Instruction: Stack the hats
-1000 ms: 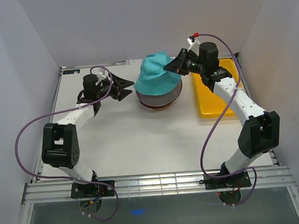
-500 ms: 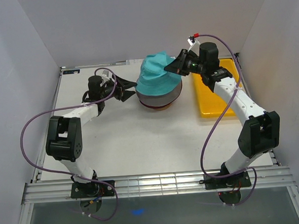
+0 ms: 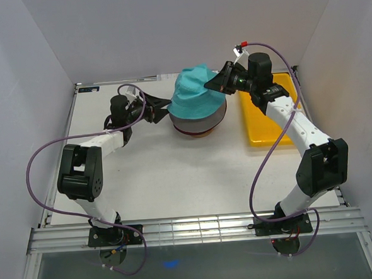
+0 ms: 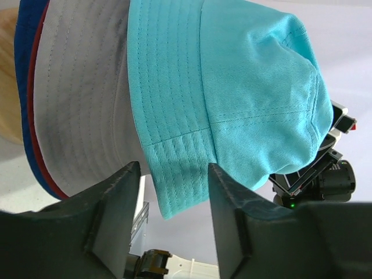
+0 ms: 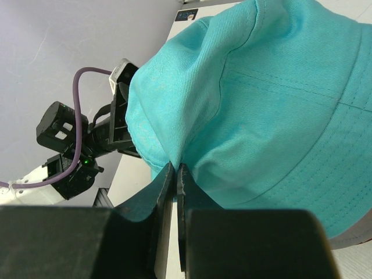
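A teal hat tops the stack on the stand at the back middle of the table, over a light grey hat. In the left wrist view the teal hat overlaps the grey hat, with dark red and blue brims beneath. My left gripper is open at the stack's left side, and a corner of the teal brim hangs between its fingers untouched. My right gripper is shut on a fold of the teal hat's crown.
A flat yellow tray lies right of the stack, under the right arm. The wooden stand shows under the hats. White walls close in the table at the back and both sides.
My left gripper has moved right up to the teal brim and its jaws have narrowed a little. The right gripper and the hats have not moved.
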You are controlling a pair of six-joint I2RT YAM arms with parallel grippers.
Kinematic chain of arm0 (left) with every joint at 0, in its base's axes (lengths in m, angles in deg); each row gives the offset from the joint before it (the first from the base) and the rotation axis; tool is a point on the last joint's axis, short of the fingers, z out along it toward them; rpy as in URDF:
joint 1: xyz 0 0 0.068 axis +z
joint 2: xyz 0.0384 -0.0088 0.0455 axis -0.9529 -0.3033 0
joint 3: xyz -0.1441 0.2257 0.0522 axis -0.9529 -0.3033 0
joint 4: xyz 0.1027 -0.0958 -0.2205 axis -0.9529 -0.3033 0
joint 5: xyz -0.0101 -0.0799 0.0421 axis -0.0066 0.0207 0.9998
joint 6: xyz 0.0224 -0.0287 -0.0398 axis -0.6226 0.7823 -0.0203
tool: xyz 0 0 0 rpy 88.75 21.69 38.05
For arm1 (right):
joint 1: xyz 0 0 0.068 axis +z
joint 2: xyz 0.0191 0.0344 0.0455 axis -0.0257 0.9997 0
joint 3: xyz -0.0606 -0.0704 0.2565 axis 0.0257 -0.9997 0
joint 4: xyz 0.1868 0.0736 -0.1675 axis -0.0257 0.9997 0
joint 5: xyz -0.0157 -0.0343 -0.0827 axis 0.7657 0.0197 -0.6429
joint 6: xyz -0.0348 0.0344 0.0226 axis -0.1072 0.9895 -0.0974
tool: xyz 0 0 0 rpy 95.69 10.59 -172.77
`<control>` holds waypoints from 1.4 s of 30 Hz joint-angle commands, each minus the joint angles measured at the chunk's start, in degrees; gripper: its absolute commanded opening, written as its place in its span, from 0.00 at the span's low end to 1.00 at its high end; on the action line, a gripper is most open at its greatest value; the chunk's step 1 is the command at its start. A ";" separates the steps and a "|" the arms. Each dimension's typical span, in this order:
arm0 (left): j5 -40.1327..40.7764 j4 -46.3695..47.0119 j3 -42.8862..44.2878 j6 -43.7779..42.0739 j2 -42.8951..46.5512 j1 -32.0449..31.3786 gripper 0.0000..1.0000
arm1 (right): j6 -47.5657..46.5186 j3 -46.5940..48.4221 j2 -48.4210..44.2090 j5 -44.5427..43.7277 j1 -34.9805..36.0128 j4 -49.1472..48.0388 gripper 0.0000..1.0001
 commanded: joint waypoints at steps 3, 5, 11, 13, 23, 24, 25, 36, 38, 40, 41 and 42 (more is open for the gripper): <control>0.79 4.09 -1.03 1.90 0.04 -0.78 0.52 | 0.06 1.15 -1.37 0.93 -0.33 -1.71 0.10; 0.79 4.53 -1.20 2.25 -0.13 -0.78 0.47 | 0.06 1.24 -1.46 1.02 -0.24 -1.71 0.09; 0.79 5.41 -1.64 2.87 -0.40 -0.86 0.32 | 0.15 0.98 -1.55 0.94 -0.33 -1.89 0.10; 0.71 5.50 -1.73 2.87 -0.49 -0.95 0.28 | 0.15 0.89 -1.64 0.93 -0.33 -1.80 0.10; 0.00 5.58 -1.56 2.61 -1.19 -0.86 0.03 | -0.38 1.85 -1.72 0.14 -0.51 -0.22 0.25; -0.17 5.58 -1.56 2.61 -1.36 -0.86 0.02 | -0.55 2.12 -1.72 0.06 -0.68 0.31 0.29; -0.26 5.58 -1.47 2.43 -1.54 -0.95 0.01 | -0.90 3.08 -1.46 -0.12 -0.86 0.92 0.31; -1.31 5.58 -0.15 1.55 -2.51 -0.86 0.00 | -0.20 2.91 -1.90 1.90 -7.27 2.42 0.51; -1.49 5.58 0.03 1.55 -2.68 -0.86 0.00 | 1.20 2.21 -0.94 3.04 -9.98 2.16 0.51; -1.58 5.58 0.11 1.47 -2.77 -0.86 0.00 | 1.64 1.68 0.29 4.79 -12.18 2.16 0.51; -1.67 5.50 0.20 1.47 -2.86 -0.86 0.00 | 1.82 1.50 1.69 5.50 -12.81 1.90 0.52; -1.67 5.58 0.29 1.47 -2.86 -0.86 0.00 | 2.34 1.76 2.40 6.11 -13.16 1.81 0.54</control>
